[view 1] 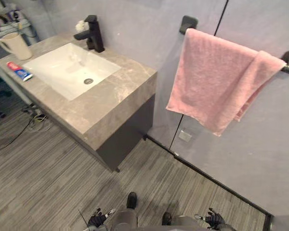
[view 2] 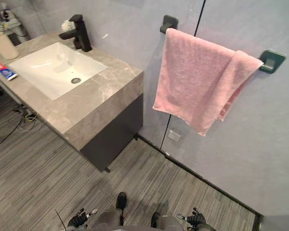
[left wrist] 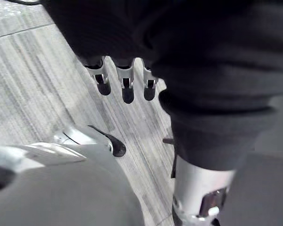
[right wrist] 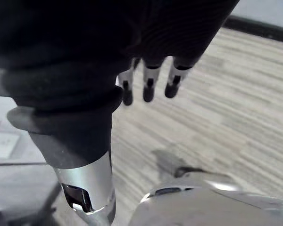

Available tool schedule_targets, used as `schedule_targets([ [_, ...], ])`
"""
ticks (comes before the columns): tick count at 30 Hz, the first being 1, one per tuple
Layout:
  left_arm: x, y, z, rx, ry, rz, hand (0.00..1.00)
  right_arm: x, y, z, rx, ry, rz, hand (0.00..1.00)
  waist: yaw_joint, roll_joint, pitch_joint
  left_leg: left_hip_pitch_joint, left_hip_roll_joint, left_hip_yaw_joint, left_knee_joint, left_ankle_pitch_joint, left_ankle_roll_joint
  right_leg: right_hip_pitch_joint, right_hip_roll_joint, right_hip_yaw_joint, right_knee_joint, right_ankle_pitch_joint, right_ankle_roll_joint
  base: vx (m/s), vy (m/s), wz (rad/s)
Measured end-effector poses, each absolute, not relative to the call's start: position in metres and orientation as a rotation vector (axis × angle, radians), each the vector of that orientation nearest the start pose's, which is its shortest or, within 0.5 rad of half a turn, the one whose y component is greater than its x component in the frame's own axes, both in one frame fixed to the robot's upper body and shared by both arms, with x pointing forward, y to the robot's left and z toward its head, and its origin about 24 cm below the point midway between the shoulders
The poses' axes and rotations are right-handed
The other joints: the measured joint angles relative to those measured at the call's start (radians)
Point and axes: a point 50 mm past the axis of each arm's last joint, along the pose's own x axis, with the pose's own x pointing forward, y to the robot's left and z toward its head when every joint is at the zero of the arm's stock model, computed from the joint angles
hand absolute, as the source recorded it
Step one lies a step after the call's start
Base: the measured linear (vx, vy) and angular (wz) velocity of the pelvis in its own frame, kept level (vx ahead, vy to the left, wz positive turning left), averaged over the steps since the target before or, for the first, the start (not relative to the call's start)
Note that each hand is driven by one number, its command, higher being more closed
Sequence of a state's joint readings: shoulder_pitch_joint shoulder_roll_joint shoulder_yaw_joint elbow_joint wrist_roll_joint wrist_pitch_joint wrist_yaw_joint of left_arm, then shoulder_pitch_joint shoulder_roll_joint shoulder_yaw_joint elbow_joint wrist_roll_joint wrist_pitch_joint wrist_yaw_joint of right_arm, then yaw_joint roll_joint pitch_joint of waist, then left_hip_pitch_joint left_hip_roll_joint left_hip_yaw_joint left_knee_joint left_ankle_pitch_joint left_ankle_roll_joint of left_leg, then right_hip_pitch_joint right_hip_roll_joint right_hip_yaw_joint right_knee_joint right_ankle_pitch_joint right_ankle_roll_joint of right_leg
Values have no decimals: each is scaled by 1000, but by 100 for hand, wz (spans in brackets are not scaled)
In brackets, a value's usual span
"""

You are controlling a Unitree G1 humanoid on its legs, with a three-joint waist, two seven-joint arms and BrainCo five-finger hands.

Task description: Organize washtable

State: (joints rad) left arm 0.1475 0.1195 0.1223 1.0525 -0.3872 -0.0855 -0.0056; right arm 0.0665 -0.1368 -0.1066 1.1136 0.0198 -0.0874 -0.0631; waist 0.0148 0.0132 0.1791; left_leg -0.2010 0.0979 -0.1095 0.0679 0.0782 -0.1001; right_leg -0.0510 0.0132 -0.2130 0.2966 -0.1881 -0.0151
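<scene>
Grey stone bench point(view 1: 111, 103) stands against the grey wall, over a striped wood-look floor point(view 1: 48, 178).
- White basin point(view 1: 62, 67): set into the bench top.
- Black faucet point(view 1: 92, 33): behind the basin.
- Cream cup point(view 1: 15, 45) and toothpaste tube point(view 1: 19, 70): on the bench's far left edge.
- Pink towel point(view 1: 216, 82): draped over the wall rail.
- Left hand point(view 1: 97, 219) and right hand point(view 1: 214, 219): low by the floor, fingers point(left wrist: 127, 89) relaxed, straight, holding nothing.

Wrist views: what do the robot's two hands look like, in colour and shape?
Both look alike. The left hand has slim silver fingers in a row, each ending in a rounded dark tip, under a bulky dark ribbed cover. The right hand shows the same silver fingers with dark tips and the same dark ribbed cover over its back and wrist.
</scene>
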Motion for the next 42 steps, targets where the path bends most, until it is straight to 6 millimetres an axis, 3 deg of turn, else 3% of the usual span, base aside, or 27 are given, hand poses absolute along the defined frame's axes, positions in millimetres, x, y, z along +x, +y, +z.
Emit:
schedule_targets([
  [2,71,218,-161,-296,1041,458,0,94,-220,-158,-104,1078,-241,0,0,2,22,-9,47,100,-1,-44,8,22,3,-58,-28,20,-33,-51,-115,71],
  [3,70,220,-161,-311,1036,481,0,92,-220,-159,-106,1084,-244,0,1,-13,33,-23,82,192,39,-66,31,23,-13,-98,-46,31,-62,-71,-113,76],
  [6,62,221,-163,-348,1048,543,0,82,-226,-160,-93,1106,-287,0,-5,-42,54,-44,116,370,290,-70,43,30,-85,-180,-56,32,-67,-85,-93,86],
  [8,59,220,-164,-364,1055,566,0,71,-230,-161,-98,1132,-303,0,-10,-26,41,-12,171,451,435,-114,79,34,-110,-243,-74,38,-58,-57,-13,100],
  [11,56,222,-164,-348,1069,586,0,60,-234,-162,-54,1155,-366,0,-58,-11,28,104,261,568,488,-126,75,48,-151,-382,-76,51,-39,23,96,153],
  [12,62,220,-164,-357,1055,585,0,58,-236,-162,-42,1155,-390,0,-65,9,20,129,280,598,431,-89,42,40,-163,-431,-51,50,-38,-34,163,182],
  [13,73,220,-161,-359,1020,575,0,56,-235,-163,-9,1158,-415,0,-72,0,14,126,235,638,341,-75,62,18,-164,-434,-34,40,-52,-46,146,184],
  [14,79,223,-159,-353,1001,574,0,53,-233,-163,0,1166,-417,0,-83,-3,5,132,212,618,254,-62,59,15,-137,-422,-96,49,-53,-125,75,195],
  [15,84,234,-156,-329,986,586,0,48,-224,-166,28,1177,-417,0,-92,-41,-18,157,196,664,233,-111,68,49,-138,-472,-203,110,-29,-98,31,149],
  [16,86,233,-156,-320,993,576,0,49,-223,-166,37,1170,-427,0,-88,-38,-18,179,226,716,278,-152,47,65,-134,-515,-208,120,-25,-95,111,182],
  [17,95,224,-156,-327,986,546,0,48,-225,-166,48,1168,-444,0,-104,-27,-25,233,220,774,187,-126,1,70,-155,-578,-185,123,-18,-29,177,137],
  [18,99,220,-156,-328,980,528,0,49,-226,-165,51,1166,-451,0,-111,-25,-26,242,195,775,138,-115,-17,70,-164,-593,-183,127,-7,-55,280,117],
  [21,101,214,-156,-309,985,478,0,47,-220,-167,93,1169,-478,0,-110,-6,-45,256,120,794,-22,-95,-9,64,-185,-645,-207,165,27,-104,288,62],
  [22,99,213,-157,-303,990,471,0,47,-219,-167,108,1169,-489,0,-109,-13,-51,267,91,793,-63,-81,1,66,-195,-646,-223,186,36,-87,216,10],
  [28,73,206,-165,-243,1099,422,0,47,-224,-166,123,1158,-547,0,-110,0,-58,287,6,790,-154,-53,42,47,-254,-637,-208,227,57,-67,125,2],
  [35,74,196,-166,-181,1113,316,0,52,-230,-163,108,1138,-552,0,-112,13,-57,283,-33,725,-170,-54,48,45,-314,-648,-128,226,56,-59,11,19],
  [36,76,192,-167,-169,1112,292,0,52,-233,-162,103,1131,-558,0,-117,20,-54,278,-32,693,-170,-65,60,33,-327,-601,-76,217,43,-25,27,70],
  [37,78,189,-166,-150,1109,262,0,52,-233,-162,113,1128,-560,0,-118,20,-54,274,-31,647,-170,-66,68,9,-334,-466,-7,209,30,-13,40,95],
  [39,79,191,-166,-133,1108,251,0,50,-223,-165,149,1139,-555,0,-118,22,-51,273,-15,575,-170,-57,85,-6,-276,-228,18,169,27,18,-26,107],
  [40,80,194,-165,-129,1105,255,0,51,-218,-166,158,1141,-536,0,-116,5,-58,258,-11,534,-170,-39,81,0,-213,-121,-28,145,37,24,-134,111],
  [41,82,197,-165,-124,1097,260,0,55,-214,-166,155,1134,-502,0,-116,-19,-60,237,-23,501,-170,-20,73,28,-183,-80,-110,132,24,22,-131,88],
  [42,83,199,-164,-130,1091,270,0,58,-212,-166,153,1130,-487,0,-112,-31,-61,227,-34,490,-170,-13,71,46,-184,-61,-142,124,36,-3,-92,67],
])
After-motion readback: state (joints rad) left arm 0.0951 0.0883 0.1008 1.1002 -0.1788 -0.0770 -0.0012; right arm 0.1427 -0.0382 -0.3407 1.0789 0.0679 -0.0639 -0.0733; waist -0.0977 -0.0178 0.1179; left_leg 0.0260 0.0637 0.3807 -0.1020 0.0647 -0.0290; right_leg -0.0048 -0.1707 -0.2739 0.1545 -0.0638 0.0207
